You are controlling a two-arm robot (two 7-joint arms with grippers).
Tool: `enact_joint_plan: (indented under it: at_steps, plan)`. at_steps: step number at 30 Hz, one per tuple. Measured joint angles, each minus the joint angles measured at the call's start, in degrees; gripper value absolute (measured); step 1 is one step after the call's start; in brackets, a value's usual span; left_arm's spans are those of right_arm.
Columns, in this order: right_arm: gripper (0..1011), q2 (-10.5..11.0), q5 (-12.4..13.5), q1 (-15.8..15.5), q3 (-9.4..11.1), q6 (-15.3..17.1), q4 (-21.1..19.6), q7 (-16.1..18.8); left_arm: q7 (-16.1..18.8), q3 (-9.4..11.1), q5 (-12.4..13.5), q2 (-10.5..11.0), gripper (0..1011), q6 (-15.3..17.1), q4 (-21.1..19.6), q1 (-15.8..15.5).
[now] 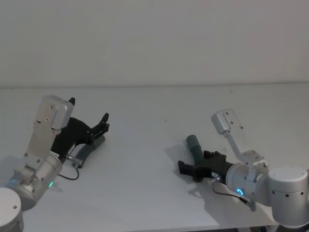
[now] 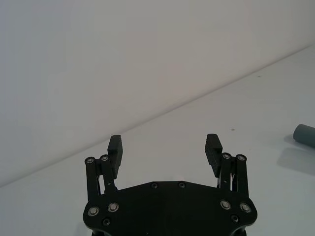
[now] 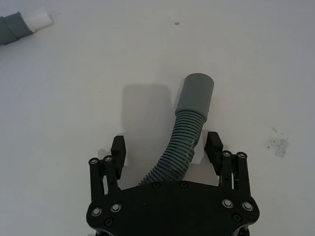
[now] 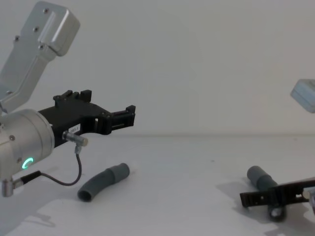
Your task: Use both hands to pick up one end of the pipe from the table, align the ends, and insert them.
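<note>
Two dark-grey corrugated pipe pieces lie on the white table (image 1: pixel 154 111). The left pipe piece (image 4: pixel 102 182) rests below my left gripper (image 1: pixel 89 111), which hangs open above the table with nothing between its fingers (image 2: pixel 115 147). Its whitish-tipped end (image 3: pixel 37 18) points toward the right. My right gripper (image 3: pixel 165 147) is down at the table, open, its fingers (image 3: pixel 212 147) on either side of the right pipe piece (image 3: pixel 179 147) without closing on it. That piece's smooth grey cuff (image 3: pixel 195 96) sticks out beyond the fingertips, as the head view (image 1: pixel 193 141) also shows.
A plain white wall (image 1: pixel 154 38) stands behind the table's far edge. The table's front edge (image 1: pixel 145 227) runs close below both arms. A thin black cable (image 4: pixel 59 179) loops under the left wrist.
</note>
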Motion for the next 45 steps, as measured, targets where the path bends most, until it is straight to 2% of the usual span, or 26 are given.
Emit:
enact_joint_plan:
  at_steps: [2, 20, 30, 33, 40, 43, 45]
  plan:
    - [1001, 0.02, -0.08, 0.1, -0.08, 0.09, 0.08, 0.03, 0.0, 0.0, 0.0, 0.0, 1002, 0.0, 0.0, 0.0]
    - [982, 0.14, -0.47, 0.55, -0.42, 0.6, 0.51, 0.15, 0.0, 0.0, 0.0, 0.0, 1002, 0.0, 0.0, 0.0]
    - [753, 0.18, -0.57, 0.63, -0.45, 0.63, 0.6, 0.05, 0.0, 0.0, 0.0, 0.0, 1001, 0.0, 0.0, 0.0]
    - [645, 0.18, -0.62, 0.63, -0.45, 0.67, 0.61, 0.03, 0.0, 0.0, 0.0, 0.0, 1002, 0.0, 0.0, 0.0]
    - [489, 0.16, -0.62, 0.64, -0.48, 0.69, 0.62, 0.04, 0.0, 0.0, 0.0, 0.0, 1002, 0.0, 0.0, 0.0]
    - [363, 0.16, -0.61, 0.64, -0.5, 0.73, 0.62, 0.07, 0.0, 0.0, 0.0, 0.0, 1001, 0.0, 0.0, 0.0]
    - [335, 0.16, -0.61, 0.64, -0.51, 0.76, 0.62, 0.08, 0.0, 0.0, 0.0, 0.0, 1002, 0.0, 0.0, 0.0]
